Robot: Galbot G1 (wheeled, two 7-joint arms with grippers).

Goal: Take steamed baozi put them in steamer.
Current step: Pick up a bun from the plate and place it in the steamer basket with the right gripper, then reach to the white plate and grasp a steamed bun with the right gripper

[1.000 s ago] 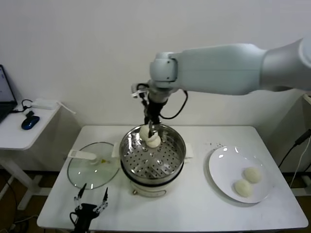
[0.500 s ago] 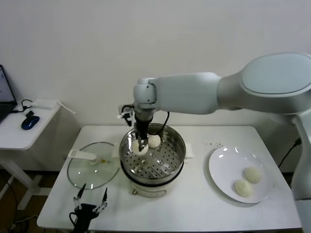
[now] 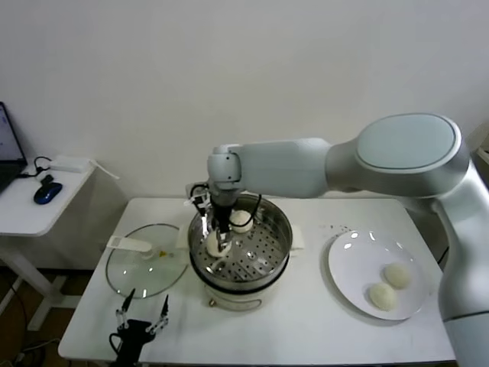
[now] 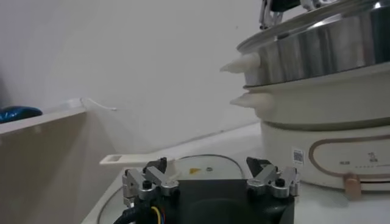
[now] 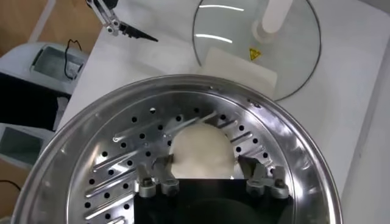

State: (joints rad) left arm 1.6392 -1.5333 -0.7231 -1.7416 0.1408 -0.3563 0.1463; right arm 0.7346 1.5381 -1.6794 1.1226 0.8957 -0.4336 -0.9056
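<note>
Lower now than a second ago, the right claw has carried its baozi from above the rim down onto the perforated floor of the steamer, toward the pot's left side, and its fingers have spread wide. In the right wrist view the bun sits between the parted fingers with a gap on either side, so it looks released, not gripped. A second baozi lies just behind it, near the back wall, leaving room for more. Two baozi wait on the white plate near the counter's right edge. The glass lid lies flat beside the steamer, out of the way. At the front left corner the left claw is parked, spread wide and empty.
</note>
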